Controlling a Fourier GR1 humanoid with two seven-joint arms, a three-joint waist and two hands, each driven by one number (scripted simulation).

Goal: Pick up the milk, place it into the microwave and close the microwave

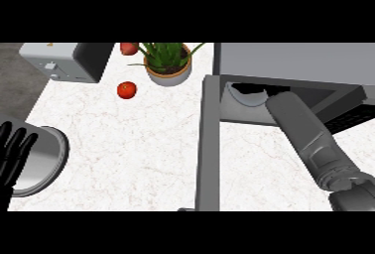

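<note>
Two tomatoes point(127, 90) near potted plant point(169, 62), left hand point(13, 154) open, right hand hidden inside microwave point(293, 64)

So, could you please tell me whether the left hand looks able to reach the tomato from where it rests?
Probably yes: the left hand rests open at the left edge, and bare counter lies between it and the tomato.

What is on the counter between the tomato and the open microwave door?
In the head view, only bare counter lies between the tomato and the microwave door; the potted plant stands farther back.

Bright, even light; soft shadows.
</note>
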